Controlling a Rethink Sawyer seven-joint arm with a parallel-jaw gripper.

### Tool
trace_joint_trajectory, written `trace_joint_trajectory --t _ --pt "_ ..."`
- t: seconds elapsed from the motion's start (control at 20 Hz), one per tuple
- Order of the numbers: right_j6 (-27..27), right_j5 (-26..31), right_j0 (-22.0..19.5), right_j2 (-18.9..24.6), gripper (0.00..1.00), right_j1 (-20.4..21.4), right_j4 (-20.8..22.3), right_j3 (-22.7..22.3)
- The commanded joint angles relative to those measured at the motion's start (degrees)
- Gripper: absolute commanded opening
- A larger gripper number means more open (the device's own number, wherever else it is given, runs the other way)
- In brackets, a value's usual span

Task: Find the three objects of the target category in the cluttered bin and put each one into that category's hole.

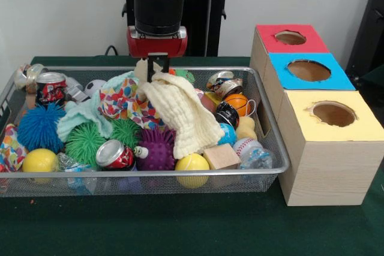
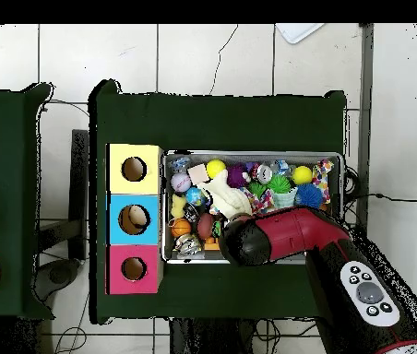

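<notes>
The wire mesh bin (image 1: 282, 166) is full of clutter. My gripper (image 1: 157, 67) hangs over its far middle, and a cream waffle cloth (image 1: 183, 112) rises to a peak at its fingers and drapes down toward the front. The jaws look shut on the cloth's top. I see no clear plush animal; a pale yellow soft lump (image 1: 246, 128) at the right is too hidden to name. The red-topped box's round hole (image 1: 290, 37) is at the far right and looks empty. In the overhead view the arm's head (image 2: 242, 241) hides the gripper, and the cloth (image 2: 223, 195) shows beside it.
The bin (image 2: 249, 153) holds spiky balls (image 1: 157, 149), soda cans (image 1: 114, 154), a patterned cloth (image 1: 123, 101), a mint cloth, small sports balls, a wooden block (image 1: 221, 156). Blue-topped (image 1: 308, 70) and yellow-topped (image 1: 333, 114) boxes stand nearer than the red one. Something pale lies in the blue box's hole (image 2: 134, 218).
</notes>
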State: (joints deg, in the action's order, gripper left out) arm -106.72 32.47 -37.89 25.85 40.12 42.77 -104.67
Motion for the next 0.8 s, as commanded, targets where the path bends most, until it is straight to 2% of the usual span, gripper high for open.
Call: trace_joint_trajectory --t 0.05,0.4,0.55,0.8 --pt "19.17 4.72 -3.35 8.59 0.0 -2.57 1.18 7.47" --pt "23.15 6.54 -6.44 11.36 0.0 -4.46 2.73 9.65" --pt "25.07 7.98 -6.82 12.38 0.0 -5.87 3.05 11.94" --pt "29.84 11.05 -9.17 13.85 0.0 -4.78 2.8 12.7"
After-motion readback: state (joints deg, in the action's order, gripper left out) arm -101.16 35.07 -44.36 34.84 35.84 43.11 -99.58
